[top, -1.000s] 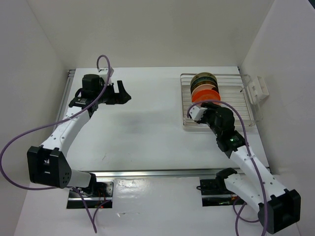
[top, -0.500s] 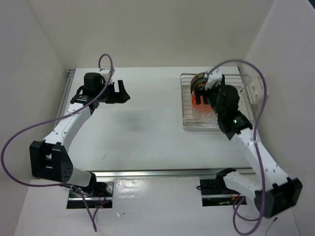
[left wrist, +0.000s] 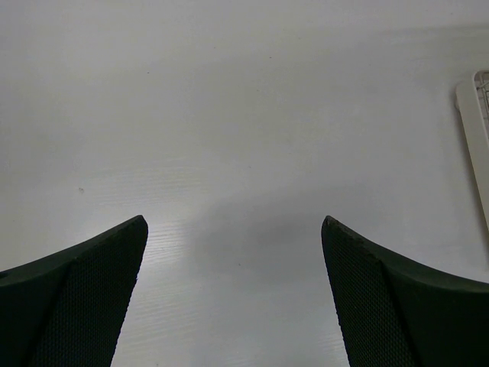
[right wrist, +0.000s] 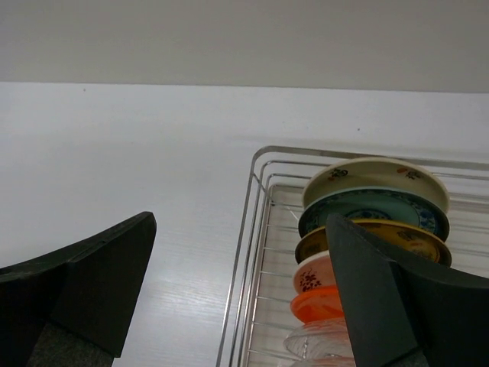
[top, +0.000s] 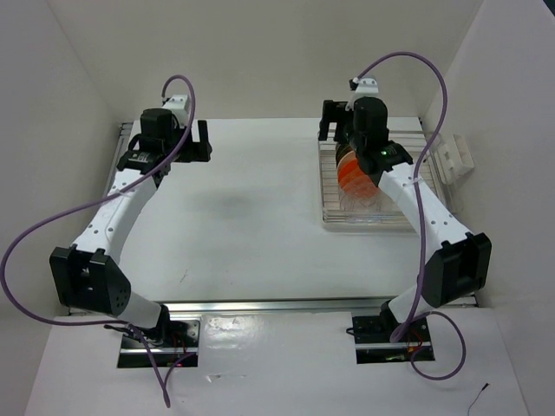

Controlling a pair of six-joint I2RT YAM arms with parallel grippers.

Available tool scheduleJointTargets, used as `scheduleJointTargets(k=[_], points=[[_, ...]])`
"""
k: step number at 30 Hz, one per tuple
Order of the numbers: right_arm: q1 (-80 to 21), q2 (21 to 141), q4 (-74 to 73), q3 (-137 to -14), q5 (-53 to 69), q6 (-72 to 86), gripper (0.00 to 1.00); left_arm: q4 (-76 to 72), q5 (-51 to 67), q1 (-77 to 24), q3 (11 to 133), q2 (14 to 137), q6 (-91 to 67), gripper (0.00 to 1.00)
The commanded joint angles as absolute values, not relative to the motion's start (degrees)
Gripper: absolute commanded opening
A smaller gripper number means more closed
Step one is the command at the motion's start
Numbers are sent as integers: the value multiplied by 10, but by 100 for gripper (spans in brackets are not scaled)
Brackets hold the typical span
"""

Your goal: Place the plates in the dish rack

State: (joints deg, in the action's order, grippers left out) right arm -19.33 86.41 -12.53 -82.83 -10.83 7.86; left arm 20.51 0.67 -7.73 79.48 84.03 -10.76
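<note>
The silver wire dish rack (top: 416, 204) stands on a white tray at the right back of the table. Plates stand on edge in it in a row: an orange plate (top: 354, 178), clear glass ones (top: 357, 201) in front, darker ones behind under my arm. The right wrist view shows the rack (right wrist: 256, 252) with a tan plate (right wrist: 374, 174), a teal one (right wrist: 374, 208), a brown-gold one (right wrist: 382, 237), a cream one (right wrist: 315, 274), the orange one (right wrist: 319, 304) and a glass one (right wrist: 317, 339). My right gripper (top: 334, 121) is open and empty over the rack's far left corner. My left gripper (top: 201, 141) is open and empty at the table's back left.
A white bracket (top: 455, 156) sits on the right wall beside the rack. The rack's tray edge (left wrist: 475, 138) shows at the right of the left wrist view. Metal rails run along the table's left side (top: 115, 165) and near edge (top: 286, 305).
My right arm has swung from the rack's near end up and over the plates to its far left corner. My left gripper drew back slightly toward the far left.
</note>
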Motion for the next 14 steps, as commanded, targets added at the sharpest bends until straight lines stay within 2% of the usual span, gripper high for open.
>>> scheduleJointTargets(k=[1,14], points=[[-191,855,-52,-844,-108,77,100,196,-23,-75,809,848,-103,100],[-191,855,-26,-850,-127,58,100,186,-18,-75,826,869,-113,100]])
